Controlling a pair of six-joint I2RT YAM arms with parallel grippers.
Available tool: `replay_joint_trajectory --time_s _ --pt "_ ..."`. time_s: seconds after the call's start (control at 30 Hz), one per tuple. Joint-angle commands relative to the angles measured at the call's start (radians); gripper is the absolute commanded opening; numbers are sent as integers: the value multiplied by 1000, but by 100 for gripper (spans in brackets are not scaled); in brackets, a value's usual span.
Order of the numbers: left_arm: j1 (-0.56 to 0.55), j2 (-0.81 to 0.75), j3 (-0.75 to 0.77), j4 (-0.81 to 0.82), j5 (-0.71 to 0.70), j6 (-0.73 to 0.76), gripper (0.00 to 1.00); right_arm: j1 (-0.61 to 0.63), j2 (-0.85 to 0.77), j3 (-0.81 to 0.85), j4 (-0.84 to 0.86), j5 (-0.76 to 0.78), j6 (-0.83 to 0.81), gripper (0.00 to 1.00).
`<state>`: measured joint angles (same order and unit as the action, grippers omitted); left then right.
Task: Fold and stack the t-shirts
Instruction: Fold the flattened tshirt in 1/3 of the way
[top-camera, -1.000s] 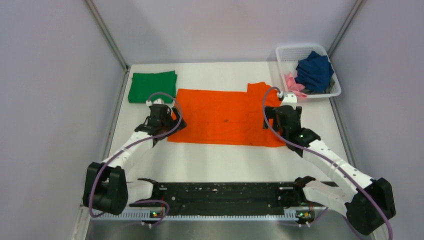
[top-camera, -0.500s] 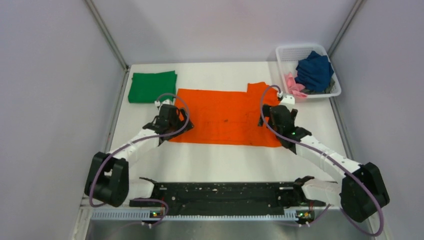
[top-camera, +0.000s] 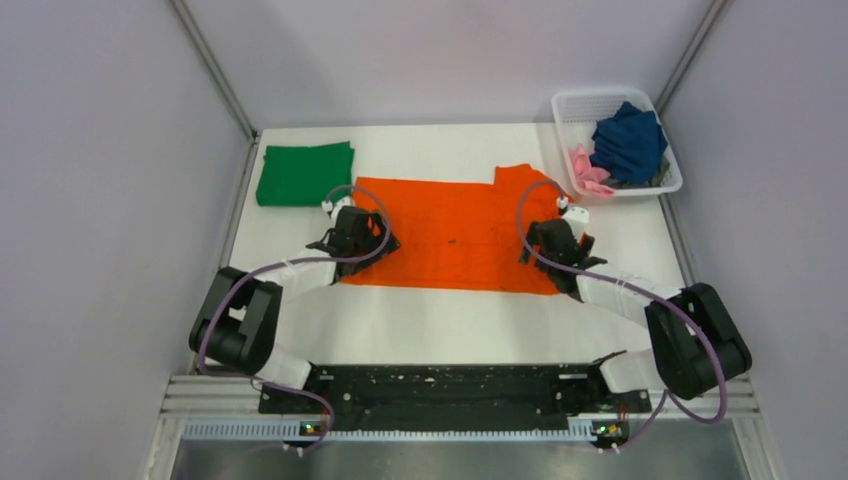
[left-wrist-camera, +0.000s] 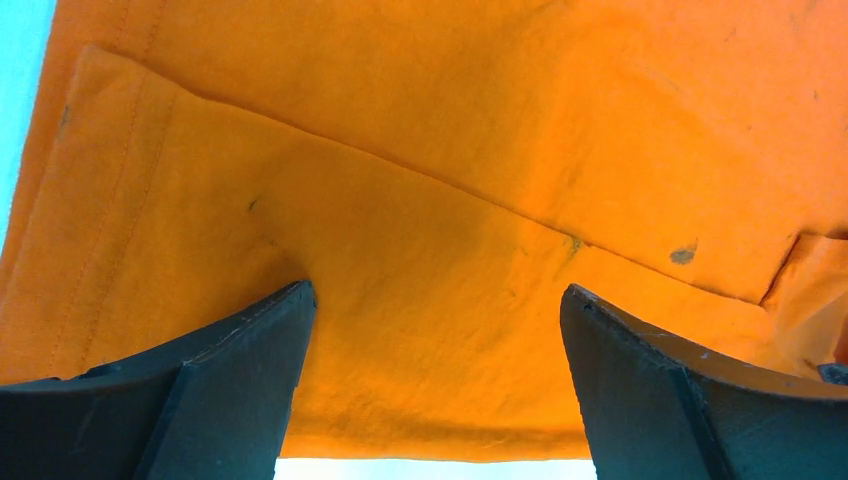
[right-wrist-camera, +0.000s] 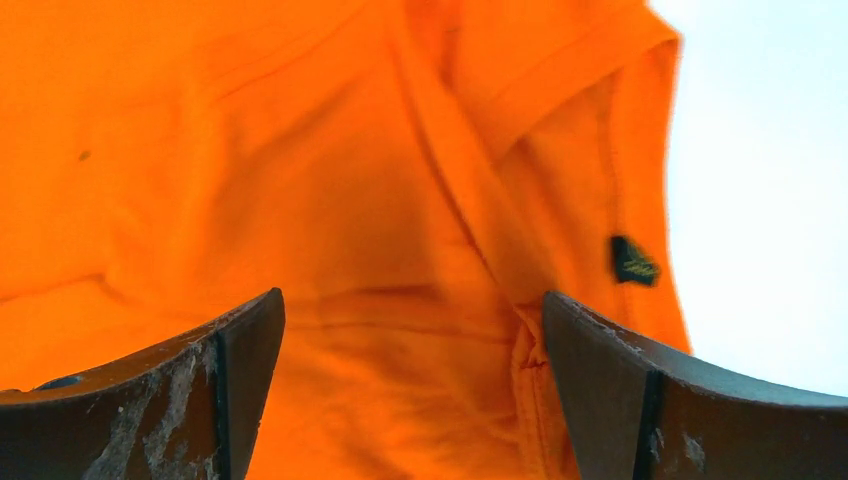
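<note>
The bright orange t-shirt (top-camera: 450, 230) lies spread flat in the middle of the table, partly folded. My left gripper (top-camera: 362, 232) is low over its left end, jaws open, with orange cloth (left-wrist-camera: 430, 250) between and under the fingers (left-wrist-camera: 240, 370). My right gripper (top-camera: 552, 243) is low over the right end near the collar, jaws open over the cloth (right-wrist-camera: 380, 230); a small dark label (right-wrist-camera: 633, 261) shows there. A dark green t-shirt (top-camera: 304, 172) lies folded at the back left. A navy blue shirt (top-camera: 628, 140) and a pink one (top-camera: 587, 168) sit in the basket.
The white mesh basket (top-camera: 568, 108) stands at the back right corner. Grey walls close in the table on the left, back and right. A black rail (top-camera: 440, 385) runs along the near edge between the arm bases.
Both arms have reached further in: the left gripper moved right and forward onto the shirt's left end, the right gripper moved down onto the right end. The shirt's near edge has stayed where it was.
</note>
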<state>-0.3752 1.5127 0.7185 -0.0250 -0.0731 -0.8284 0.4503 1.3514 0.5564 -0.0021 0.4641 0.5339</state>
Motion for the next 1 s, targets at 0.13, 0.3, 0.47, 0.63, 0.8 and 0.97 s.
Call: replay_joint_trajectory --time_s 0.13,0.3,0.47,0.63,0.8,0.97 --pt "1 -53 -102 -87 -55 -29 99 -182 39 28 72 -110 -2 99" --pt "0 -109 -127 -122 -86 -14 99 -210 2 156 -108 -7 -16 99" --pt "1 -125 -133 -120 -51 -5 99 -201 -189 143 -139 -361 -31 99" --pt "-1 -110 -128 -112 -37 -2 99 -112 -252 5 -95 -519 40 99" --pt "0 -106 -120 -126 -48 0 99 -107 -192 -68 -90 -529 68 99" --pt "0 -111 -125 -140 -71 13 99 -151 -196 -59 -221 -269 98 99"
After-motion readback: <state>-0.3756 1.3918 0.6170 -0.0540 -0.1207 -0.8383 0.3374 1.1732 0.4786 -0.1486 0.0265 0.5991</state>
